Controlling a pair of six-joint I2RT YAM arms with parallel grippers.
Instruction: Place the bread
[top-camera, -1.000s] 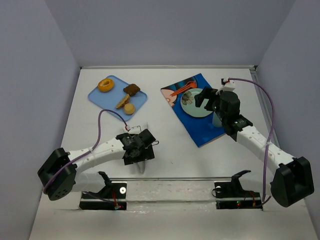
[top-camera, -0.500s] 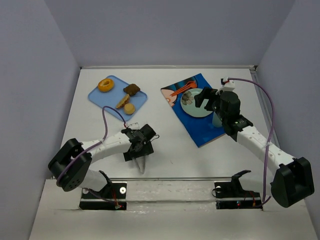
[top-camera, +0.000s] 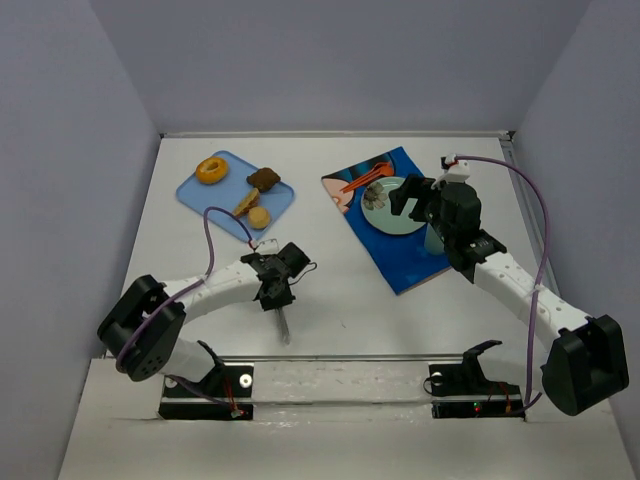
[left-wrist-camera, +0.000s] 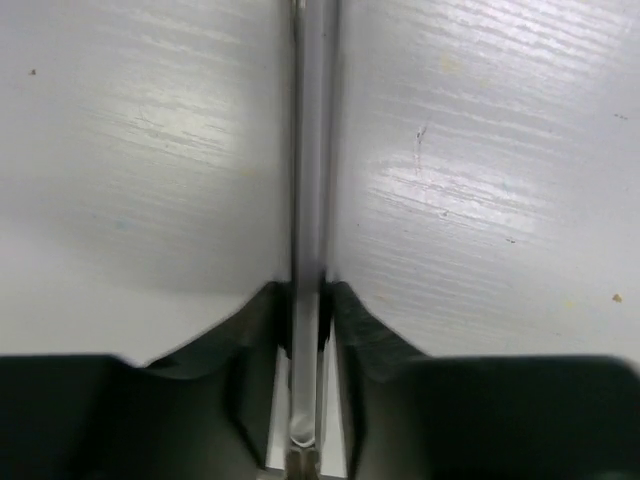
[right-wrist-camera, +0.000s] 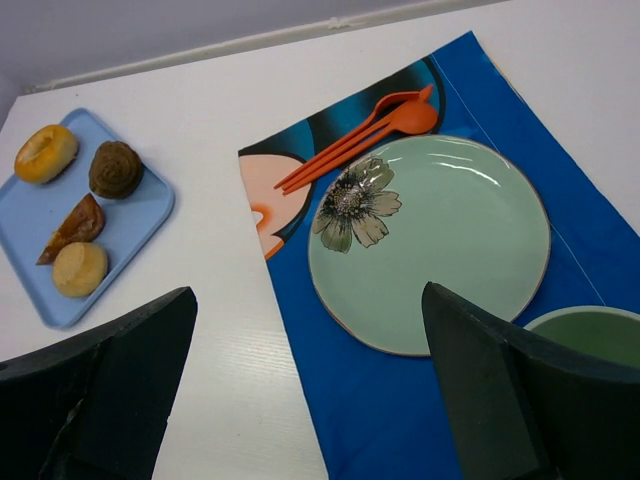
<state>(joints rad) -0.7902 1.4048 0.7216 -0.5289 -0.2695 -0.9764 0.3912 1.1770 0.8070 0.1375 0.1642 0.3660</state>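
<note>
Four baked pieces lie on a blue tray (top-camera: 200, 192) (right-wrist-camera: 140, 222) at the back left: a glazed donut (top-camera: 211, 169) (right-wrist-camera: 45, 152), a dark brown muffin (top-camera: 263, 179) (right-wrist-camera: 115, 168), a toasted wedge (top-camera: 245, 203) (right-wrist-camera: 72, 226) and a round bread roll (top-camera: 259, 216) (right-wrist-camera: 79, 268). My left gripper (top-camera: 279, 300) (left-wrist-camera: 308, 295) points toward the near edge, low over the table, shut on thin metal tongs (top-camera: 284, 325) (left-wrist-camera: 312, 150) that are pressed flat. My right gripper (top-camera: 412, 195) (right-wrist-camera: 308, 300) hangs open and empty above the green flowered plate (top-camera: 385, 215) (right-wrist-camera: 430, 240).
The plate rests on a blue placemat (top-camera: 400, 262) (right-wrist-camera: 400, 420) with an orange fork and spoon (top-camera: 365, 180) (right-wrist-camera: 370, 125) at its far side. A green cup (right-wrist-camera: 590, 335) stands at the plate's right. Grey walls enclose the table.
My left gripper has closed on the tongs, squeezing their spread arms into one thin line, and its wrist has drawn a little back from the near edge. The right arm has stayed still.
</note>
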